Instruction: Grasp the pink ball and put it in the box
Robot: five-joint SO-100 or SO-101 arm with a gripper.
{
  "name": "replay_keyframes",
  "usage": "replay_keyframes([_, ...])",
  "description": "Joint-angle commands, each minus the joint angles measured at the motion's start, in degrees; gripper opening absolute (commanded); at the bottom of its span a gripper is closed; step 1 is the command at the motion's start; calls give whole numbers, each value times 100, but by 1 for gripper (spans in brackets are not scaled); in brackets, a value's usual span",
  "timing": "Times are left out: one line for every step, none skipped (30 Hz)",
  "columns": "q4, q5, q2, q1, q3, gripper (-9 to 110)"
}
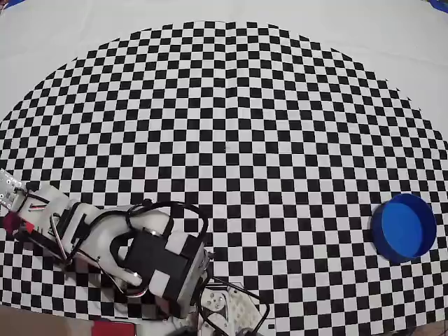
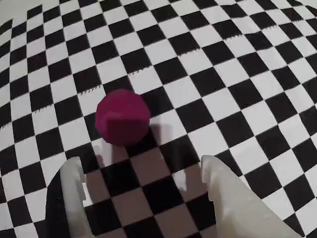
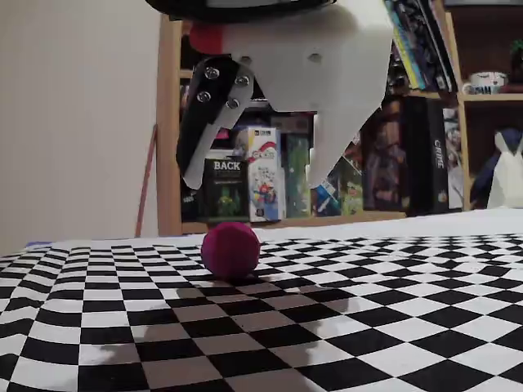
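Claw (image 3: 255, 178) is hanging open above the pink ball (image 3: 230, 250), which is lying untouched on the checkered tabletop (image 3: 384, 310). I am judging everything remains: grasping, then carrying to the box (image 1: 404, 227) far from the ball.

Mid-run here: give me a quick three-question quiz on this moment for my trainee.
1. True or false: the gripper already clamps the pink ball.
2. In the overhead view, the box sits near which edge: A left, B right, C top?
3. Fill in: the ball rests on the ____ cloth.

Key:
1. False; the fingers are spread open above it, not touching.
2. B.
3. Checkered.
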Motion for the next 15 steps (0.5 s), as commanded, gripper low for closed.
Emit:
replay_keyframes([9,-53,-35,-53,-316,27])
replay_keyframes([9,-53,-70,-62,-352,27])
replay_keyframes([9,-53,-132,-62,-404,27])
replay_keyframes([9,-53,-176,-62,-448,27])
replay_keyframes([9,-53,-229,-62,-492,27])
replay_keyframes([9,-53,-264,-62,-527,27])
replay_keyframes([9,-53,-299,-62,-563,27])
replay_keyframes([9,-53,-334,-62,-589,27])
replay_keyframes([9,-53,-360,-62,-624,27])
replay_keyframes([9,-53,-387,-62,-650,27])
replay_keyframes([9,-53,-413,-62,-677,27])
replay_keyframes([9,-53,-448,-62,-703,27])
replay_keyframes([9,-53,-475,-70,-738,27])
replay_keyframes([9,-53,-510,-70,-765,27])
replay_keyframes([9,-53,-536,-79,-791,27])
